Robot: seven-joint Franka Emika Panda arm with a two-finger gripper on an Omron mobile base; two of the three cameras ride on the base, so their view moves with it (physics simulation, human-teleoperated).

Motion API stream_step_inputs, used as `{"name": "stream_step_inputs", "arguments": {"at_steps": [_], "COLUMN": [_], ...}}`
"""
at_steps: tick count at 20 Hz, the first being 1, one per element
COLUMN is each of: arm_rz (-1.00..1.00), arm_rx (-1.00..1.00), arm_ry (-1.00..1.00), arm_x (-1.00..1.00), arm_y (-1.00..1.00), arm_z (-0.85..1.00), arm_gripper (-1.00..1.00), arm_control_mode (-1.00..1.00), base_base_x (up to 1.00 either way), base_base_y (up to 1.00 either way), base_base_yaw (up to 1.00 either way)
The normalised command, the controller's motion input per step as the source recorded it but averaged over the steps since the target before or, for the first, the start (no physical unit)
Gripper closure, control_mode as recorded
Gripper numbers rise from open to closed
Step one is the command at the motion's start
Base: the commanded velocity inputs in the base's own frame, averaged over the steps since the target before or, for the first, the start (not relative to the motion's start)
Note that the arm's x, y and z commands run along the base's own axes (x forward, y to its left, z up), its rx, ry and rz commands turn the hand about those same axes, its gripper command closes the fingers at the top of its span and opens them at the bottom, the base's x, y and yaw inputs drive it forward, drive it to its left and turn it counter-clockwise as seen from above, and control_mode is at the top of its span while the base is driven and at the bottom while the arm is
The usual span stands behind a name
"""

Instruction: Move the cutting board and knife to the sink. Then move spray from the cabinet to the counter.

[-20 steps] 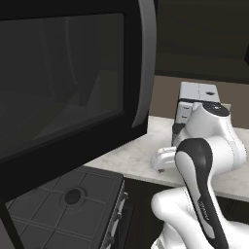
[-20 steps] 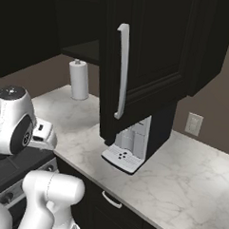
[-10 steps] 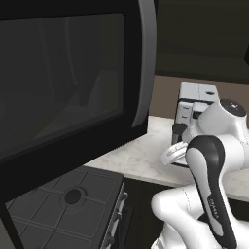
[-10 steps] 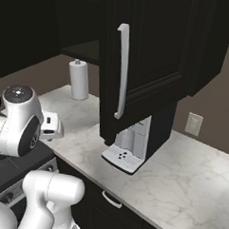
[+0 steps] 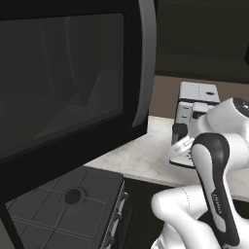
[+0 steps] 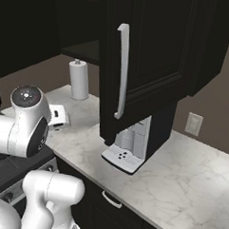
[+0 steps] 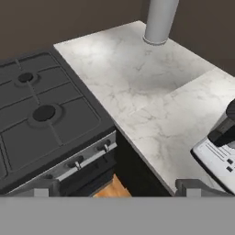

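My gripper (image 7: pixel 121 188) is open, its two finger tips (image 7: pixel 46 186) standing wide apart with nothing between them. It hangs above the front edge of the pale marble counter (image 7: pixel 137 92), where the counter meets the stove. In the right base view my hand (image 6: pixel 57 117) is at the counter's (image 6: pixel 180 167) left end, in front of the paper towel roll. The upper cabinet's door (image 6: pixel 138 65) with its silver handle stands open over the counter, and the shelf behind it is dark. The cutting board, knife, sink and spray are out of view.
A black stove (image 7: pixel 41 110) lies left of the counter. A paper towel roll (image 6: pixel 79 80) stands at the back wall. A coffee machine (image 6: pixel 129 148) sits under the open cabinet door. A big dark glass-fronted appliance (image 5: pixel 73 73) hangs over the stove.
The arm has swung: the hand rose a little and moved right, towards the counter. The gripper stayed open, and the base and the scene have not shifted.
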Motion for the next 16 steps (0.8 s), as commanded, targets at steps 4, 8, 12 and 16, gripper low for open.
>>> {"name": "stream_step_inputs", "arguments": {"at_steps": [4,8,12,16], "arm_rz": [0.0,-0.03,-0.1,-0.11], "arm_rx": [0.0,0.0,0.0,0.0], "arm_ry": [-0.22,-0.26,-0.25,-0.19], "arm_x": [0.28,0.17,0.22,0.18], "arm_y": [0.01,0.0,-0.03,-0.08], "arm_z": [0.09,0.2,0.25,0.31], "arm_gripper": [-1.0,-1.0,-1.0,-1.0], "arm_control_mode": [-1.0,-1.0,-1.0,-1.0], "base_base_x": [0.0,0.0,0.0,0.0], "base_base_y": [0.0,0.0,0.0,0.0], "base_base_yaw": [0.0,0.0,0.0,0.0]}}
